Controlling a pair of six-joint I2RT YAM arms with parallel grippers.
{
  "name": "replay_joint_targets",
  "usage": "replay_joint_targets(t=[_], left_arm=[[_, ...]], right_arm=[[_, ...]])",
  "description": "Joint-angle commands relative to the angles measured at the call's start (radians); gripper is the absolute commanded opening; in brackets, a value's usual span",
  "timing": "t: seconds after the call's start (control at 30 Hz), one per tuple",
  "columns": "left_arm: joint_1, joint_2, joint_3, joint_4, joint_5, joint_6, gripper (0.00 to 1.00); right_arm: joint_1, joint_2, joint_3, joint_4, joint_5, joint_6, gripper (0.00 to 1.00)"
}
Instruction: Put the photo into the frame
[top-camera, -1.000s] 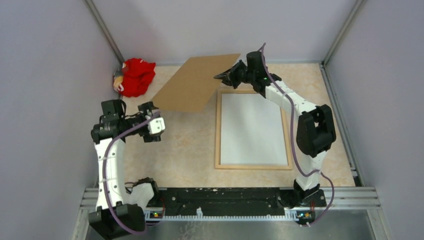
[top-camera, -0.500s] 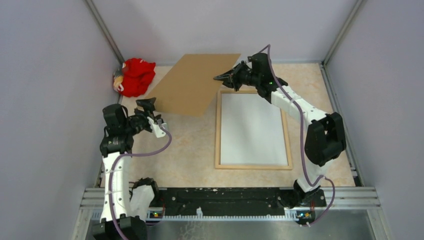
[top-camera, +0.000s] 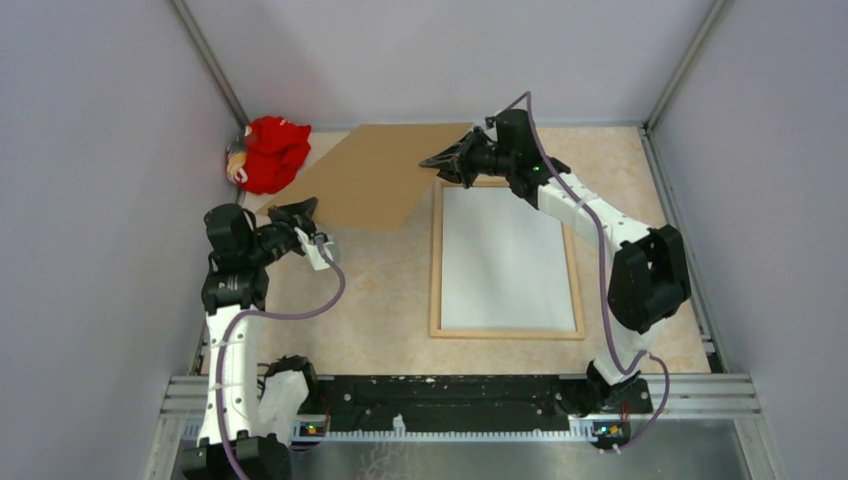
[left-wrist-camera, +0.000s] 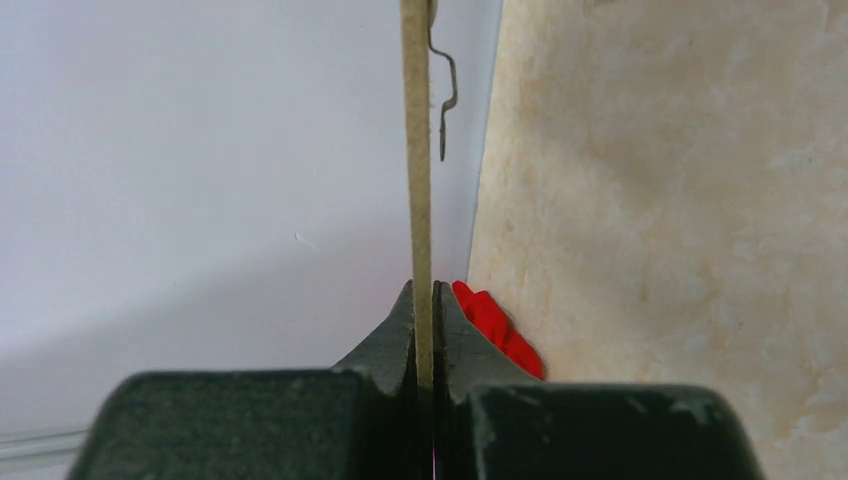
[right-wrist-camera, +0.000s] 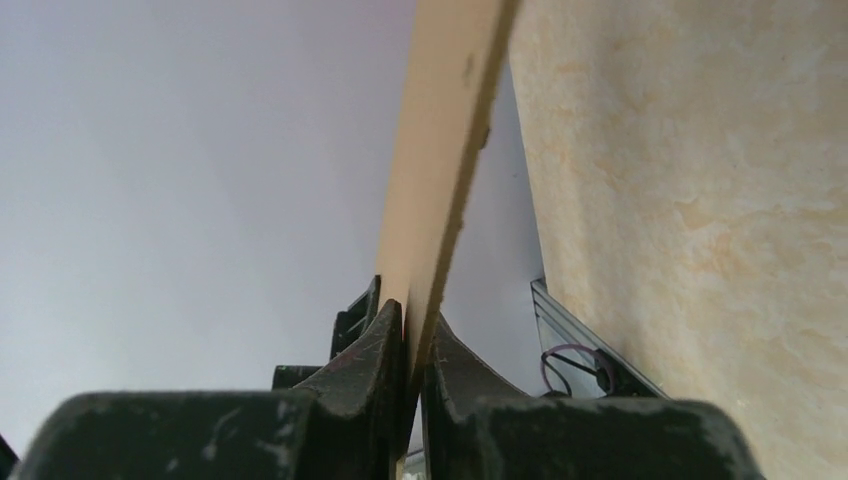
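Observation:
The light-wood frame (top-camera: 436, 262) lies flat on the table right of centre. Inside it lies the photo (top-camera: 505, 258), plain white back up. A brown cardboard backing board (top-camera: 375, 178) hangs over the table to the frame's back left, held by both arms. My right gripper (top-camera: 441, 160) is shut on its right edge, and my left gripper (top-camera: 301, 212) is shut on its near left corner. The left wrist view has the board (left-wrist-camera: 417, 150) edge-on between the left gripper's (left-wrist-camera: 424, 300) jaws. In the right wrist view the board (right-wrist-camera: 445, 150) is pinched by the right gripper (right-wrist-camera: 406, 330).
A red bundle of cloth (top-camera: 272, 152) lies in the back left corner, close to the board's left end, and shows in the left wrist view as red cloth (left-wrist-camera: 495, 325). Grey walls close in three sides. A metal rail (top-camera: 450, 395) runs along the near edge.
My left gripper has swung up to the board's near left corner and shut on it. The right arm has raised the board slightly and it now hangs flatter.

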Motion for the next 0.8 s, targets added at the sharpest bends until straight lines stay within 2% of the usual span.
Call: replay_joint_targets(t=[0.0, 0.1, 0.17, 0.27, 0.4, 0.5, 0.63, 0.77], left_arm=[[-0.006, -0.022, -0.008, 0.222, 0.031, -0.112, 0.0], [-0.006, -0.022, 0.001, 0.393, -0.013, -0.285, 0.0], [-0.005, -0.006, 0.049, 0.395, -0.044, -0.337, 0.0], [-0.004, 0.039, 0.166, 0.247, -0.063, -0.35, 0.0], [-0.002, 0.118, 0.327, -0.008, -0.014, -0.258, 0.0], [-0.003, 0.177, 0.451, -0.189, 0.04, -0.195, 0.0], [-0.003, 0.248, 0.585, -0.428, 0.119, -0.122, 0.0], [-0.004, 0.259, 0.638, -0.57, 0.176, -0.016, 0.0]], right_arm=[[0.003, -0.048, 0.077, 0.03, -0.109, -0.127, 0.13], [-0.011, -0.04, 0.11, -0.057, -0.146, -0.308, 0.34], [-0.035, -0.041, 0.149, -0.149, -0.163, -0.455, 0.48], [-0.086, -0.059, 0.197, -0.281, -0.188, -0.687, 0.67], [-0.111, -0.141, 0.22, -0.442, -0.075, -1.088, 0.88], [-0.111, -0.259, 0.115, -0.4, 0.004, -1.318, 0.98], [-0.109, -0.33, 0.11, -0.422, -0.011, -1.514, 0.99], [-0.077, -0.453, -0.02, -0.298, -0.056, -1.719, 0.99]])
